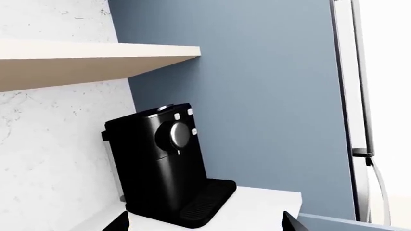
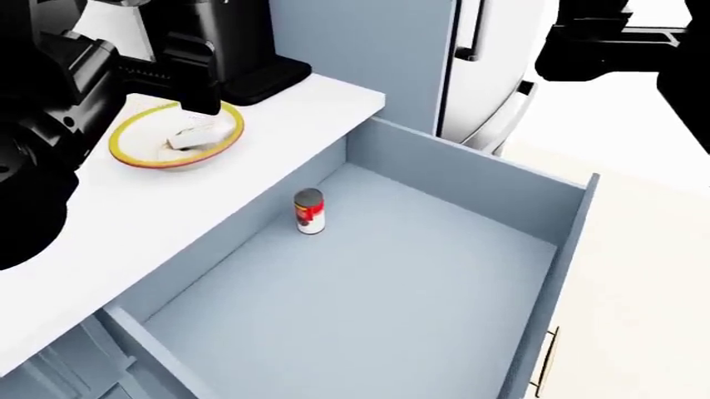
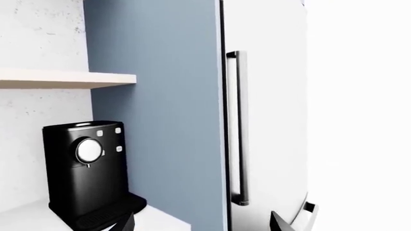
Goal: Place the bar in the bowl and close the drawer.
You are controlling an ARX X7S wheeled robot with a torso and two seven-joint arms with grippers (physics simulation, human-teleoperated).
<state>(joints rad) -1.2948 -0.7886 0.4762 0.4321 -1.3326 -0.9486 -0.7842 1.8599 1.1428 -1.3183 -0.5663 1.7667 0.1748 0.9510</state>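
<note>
Left hand [image 2: 199,100] is held up at the left, pointing toward the coffee machine, its fingers spread and holding nothing. Right hand [image 2: 577,50] is raised high at the far right, well apart from the counter [image 2: 145,216]; its fingertips show only as dark tips at the edge of the right wrist view, and whether they are spread or pressed together cannot be told. Inside the bowl lies the bar [image 2: 189,137], white, resting against the far side of the speckled interior. The bowl stands on the white counter, just beside a black coffee machine [image 1: 163,163]. The drawer [image 2: 367,283] is pulled fully out below the counter edge, its brass handle [image 2: 546,362] facing outward. A red-and-white can [image 2: 309,211] stands upright inside it. A fridge [image 3: 263,120] stands beyond the drawer.
</note>
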